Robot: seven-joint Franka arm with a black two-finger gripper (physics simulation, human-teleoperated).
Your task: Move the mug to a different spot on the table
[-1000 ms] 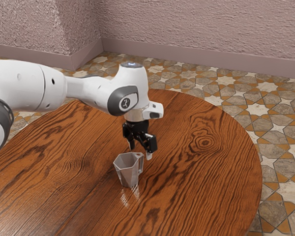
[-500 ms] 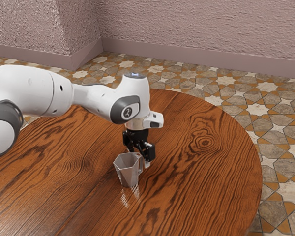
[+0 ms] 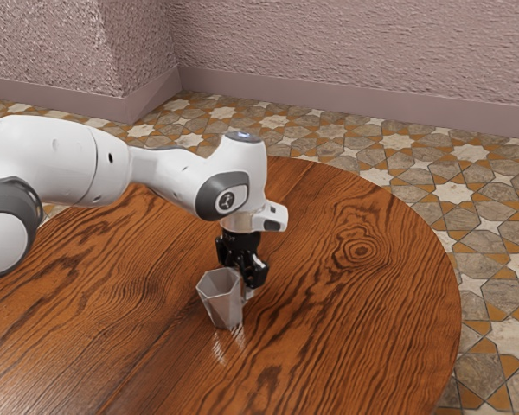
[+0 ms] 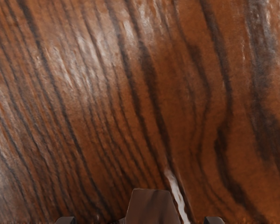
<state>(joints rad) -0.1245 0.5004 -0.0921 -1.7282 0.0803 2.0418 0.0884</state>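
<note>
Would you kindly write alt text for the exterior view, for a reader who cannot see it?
A white robot arm reaches from the view's left, its black gripper low at the rim of a grey faceted mug standing upright on a round wooden table.

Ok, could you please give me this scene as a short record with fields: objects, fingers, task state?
mug: grey, upright on the table
table: round, dark wood
fingers: closed on the mug's handle, low at the mug's rim, on its side toward the exterior view's right
task state: mug gripped, not yet moved to its new spot
</note>
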